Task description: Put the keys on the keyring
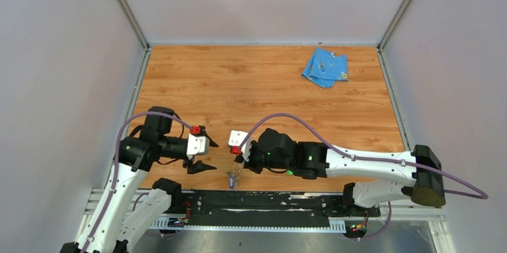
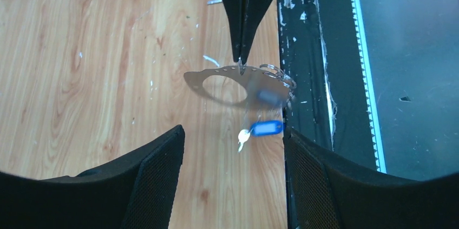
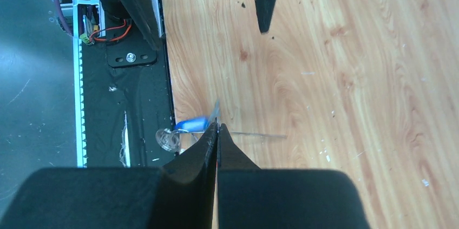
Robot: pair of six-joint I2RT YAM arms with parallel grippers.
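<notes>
The keyring (image 2: 196, 79), a thin grey metal oval band, hangs well above the wood near the table's front edge. My right gripper (image 2: 240, 62) is shut on its upper rim; in the right wrist view the gripper (image 3: 217, 126) pinches the band (image 3: 215, 113) edge-on. The blue-headed key (image 2: 267, 128) with its small metal blade dangles under the ring and also shows in the right wrist view (image 3: 190, 124). I cannot make out the green-headed key. My left gripper (image 2: 233, 131) is open and empty, its pads facing the ring from the left. In the top view the ring (image 1: 232, 179) hangs between both grippers.
A light-blue cloth (image 1: 324, 67) lies at the far right of the wooden table (image 1: 251, 85). The black base rail (image 1: 269, 202) runs along the front edge right beside the ring. Grey walls enclose three sides.
</notes>
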